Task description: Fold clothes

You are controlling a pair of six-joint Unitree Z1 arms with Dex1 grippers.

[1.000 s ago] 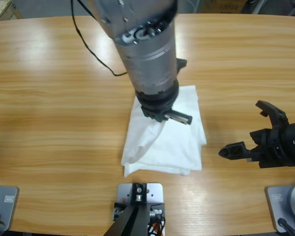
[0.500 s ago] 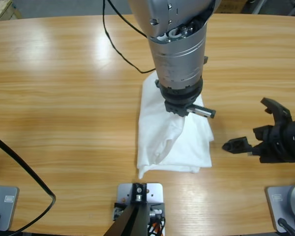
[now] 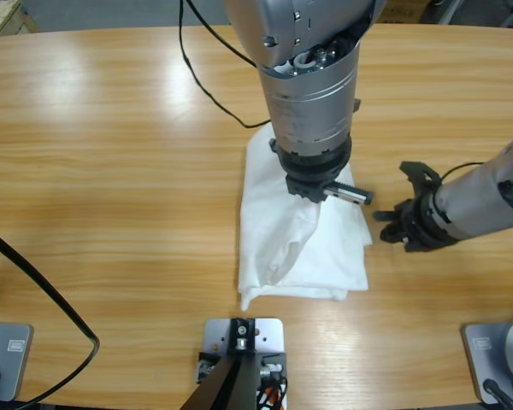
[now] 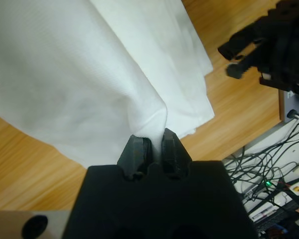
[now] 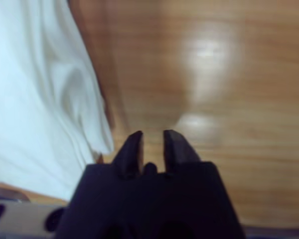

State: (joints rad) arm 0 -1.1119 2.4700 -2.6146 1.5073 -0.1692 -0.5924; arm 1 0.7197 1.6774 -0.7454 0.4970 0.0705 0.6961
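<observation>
The clothes are one white T-shirt [image 3: 282, 243], lying folded and bunched on the wooden table [image 3: 111, 171] just right of centre. My left gripper [image 3: 321, 192] comes down from the top middle and is shut on a pinched ridge of the shirt's cloth [image 4: 65, 74]; the left wrist view shows the fabric caught between the jaws [image 4: 152, 137]. My right gripper [image 3: 396, 195] reaches in from the right, open with nothing in it, just off the shirt's right edge [image 5: 35, 99]. It hovers over bare wood [image 5: 152, 137]. The right gripper [image 4: 229, 59] also shows in the left wrist view.
A black cable [image 3: 209, 81] trails across the table behind the shirt, and another loops at the lower left [image 3: 43, 282]. Bare wood lies to the left and far right. Cables hang below the table edge [image 4: 269, 169].
My left gripper carried the shirt rightward, then held still. My right arm swung in leftward toward the shirt's right edge, and its jaws narrowed.
</observation>
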